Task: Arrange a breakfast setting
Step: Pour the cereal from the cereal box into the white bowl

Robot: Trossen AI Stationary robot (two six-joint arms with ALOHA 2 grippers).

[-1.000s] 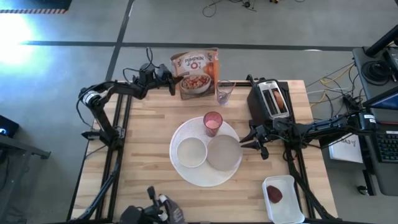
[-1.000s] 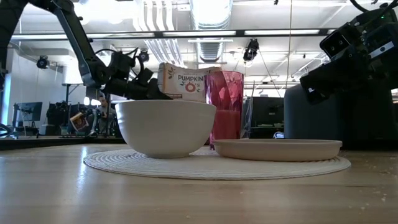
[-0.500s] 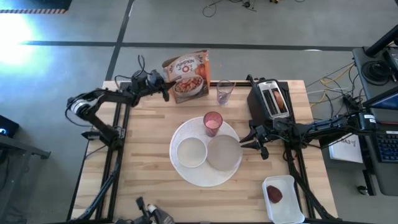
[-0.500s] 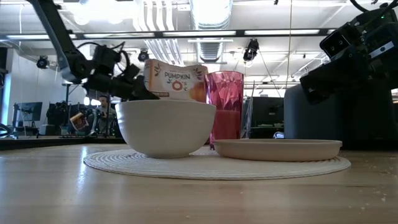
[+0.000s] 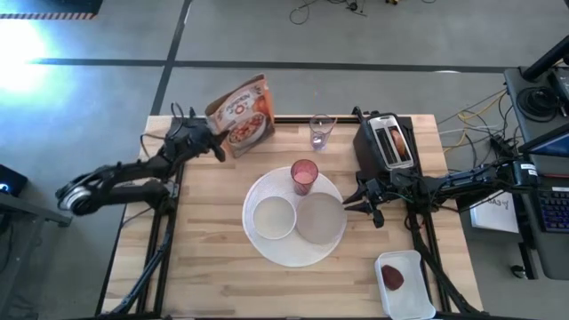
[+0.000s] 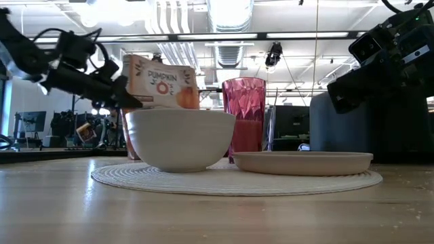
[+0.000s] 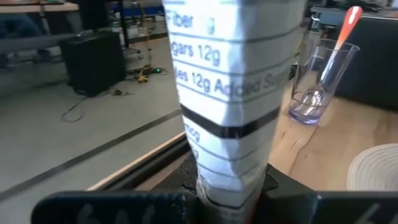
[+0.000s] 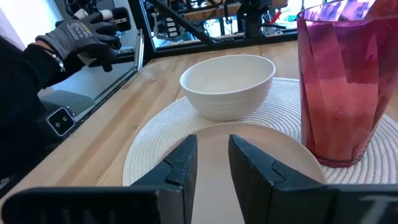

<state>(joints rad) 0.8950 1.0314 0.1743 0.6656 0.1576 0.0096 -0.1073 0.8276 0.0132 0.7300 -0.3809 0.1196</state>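
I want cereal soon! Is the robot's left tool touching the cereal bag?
Touching. The left wrist view shows the left tool pinched on the cereal bag's edge; the high view shows the bag tilted at its tip.

Desk (image 5: 204, 258) viewed from overhead; low view set level at its surface (bowl (image 6: 180, 139) shared); wrist views set close behind jaws.

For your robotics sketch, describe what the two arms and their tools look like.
Both arms are dark, slim, jointed tubes with loose black cables. The left arm has a pale band near its elbow. The right tool has two flat, matte black fingers. The left tool is equally black and blocky.
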